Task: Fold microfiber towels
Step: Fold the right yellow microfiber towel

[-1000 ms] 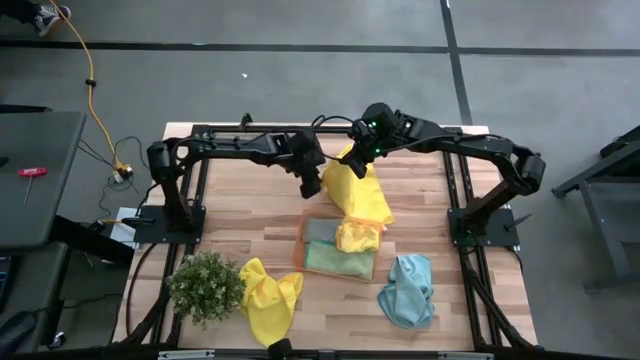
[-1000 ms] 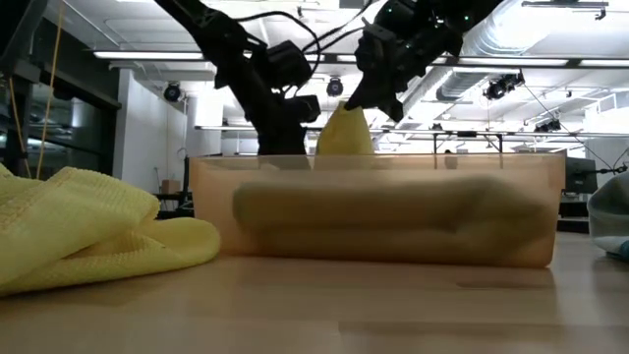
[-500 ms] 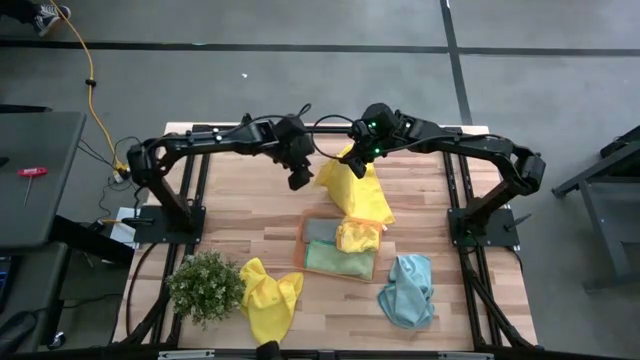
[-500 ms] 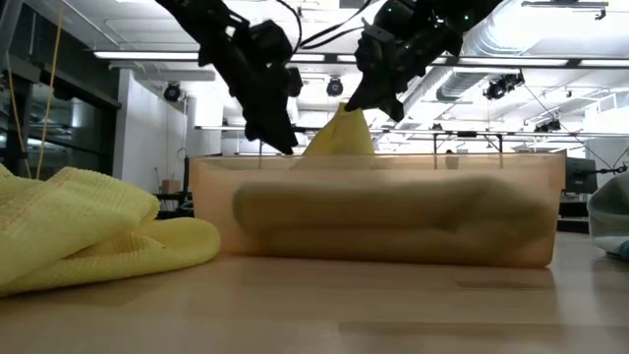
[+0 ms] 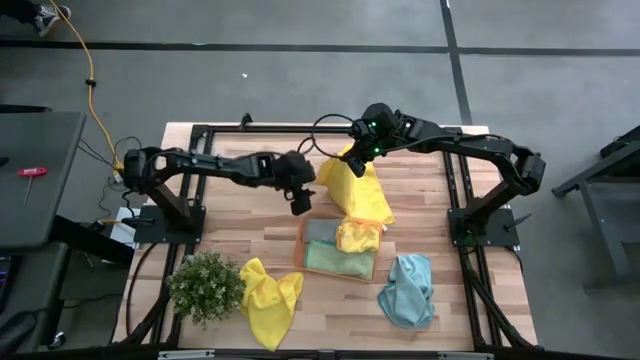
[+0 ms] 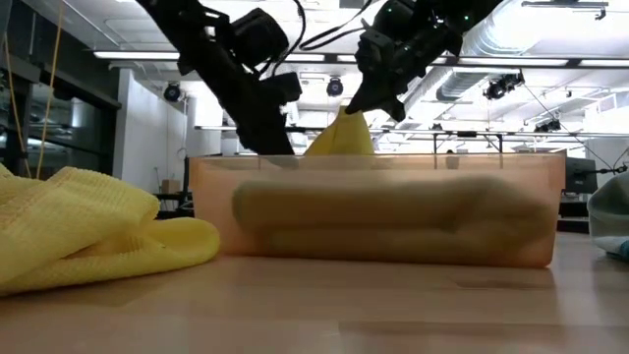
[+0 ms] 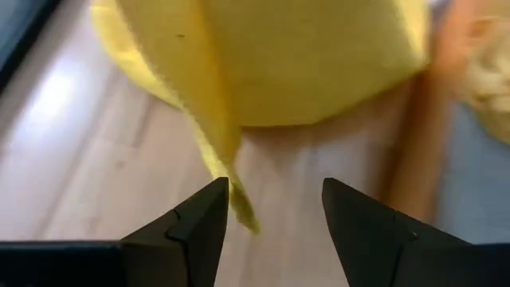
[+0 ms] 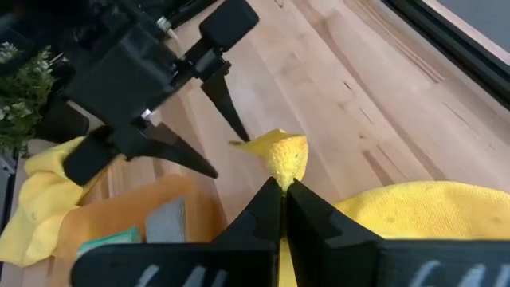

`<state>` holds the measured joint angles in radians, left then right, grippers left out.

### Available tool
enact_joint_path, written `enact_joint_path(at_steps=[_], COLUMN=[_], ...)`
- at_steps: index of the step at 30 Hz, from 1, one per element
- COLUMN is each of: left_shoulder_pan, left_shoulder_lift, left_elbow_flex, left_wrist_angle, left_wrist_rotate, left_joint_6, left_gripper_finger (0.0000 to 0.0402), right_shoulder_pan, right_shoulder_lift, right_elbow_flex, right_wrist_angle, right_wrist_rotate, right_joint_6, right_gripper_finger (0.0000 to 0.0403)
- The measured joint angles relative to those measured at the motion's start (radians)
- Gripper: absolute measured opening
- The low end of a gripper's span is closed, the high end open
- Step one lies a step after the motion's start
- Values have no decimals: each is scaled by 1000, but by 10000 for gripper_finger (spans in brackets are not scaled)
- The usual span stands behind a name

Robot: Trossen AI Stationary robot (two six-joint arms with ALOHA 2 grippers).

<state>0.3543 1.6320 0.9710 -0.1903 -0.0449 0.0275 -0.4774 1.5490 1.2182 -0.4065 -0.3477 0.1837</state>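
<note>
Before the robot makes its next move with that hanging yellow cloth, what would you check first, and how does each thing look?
1. Right tool gripping the lifted yellow towel: ok, shut on its top corner.
2. Left tool ready to grasp: ok, fingers apart.
3. Towel's loose corner between the left tool's fingers: cannot tell, it hangs near the gap.
4. Towel's lower end clear of the orange tray: not ok, it drapes onto it.
5. Other towels out of the way: ok, the teal towel and crumpled yellow towel lie apart.
</note>
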Motion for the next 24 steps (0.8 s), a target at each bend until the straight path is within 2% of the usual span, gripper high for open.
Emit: enact_joint_path(at_steps=[3,9,13,16,19,24], left_shoulder_pan=[-22,-12,4,16,33,47], left_shoulder_lift=[2,2,2,5,25,48], left_elbow_flex=[-8,-9,-9,-9,-9,-4], left_wrist_angle=[41,39,37,41,51,17], left_wrist_rotate=[-107,-146,-141,-133,-79,5], left_joint_6=[-20,-25,-25,-24,-24,-43], left_gripper_finger=[195,186,138,81,19,7], right_shoulder_pan=[0,0,0,0,0,0], right_shoulder_lift=[0,0,0,0,0,0], right_elbow_flex=[0,0,0,0,0,0], right_wrist_angle=[0,0,0,1,1,2], right_wrist_rotate=[0,-1,-2,-2,-3,-32], right_joint_6=[18,18,18,16,-3,-5], right_gripper_finger=[0,0,0,0,0,0])
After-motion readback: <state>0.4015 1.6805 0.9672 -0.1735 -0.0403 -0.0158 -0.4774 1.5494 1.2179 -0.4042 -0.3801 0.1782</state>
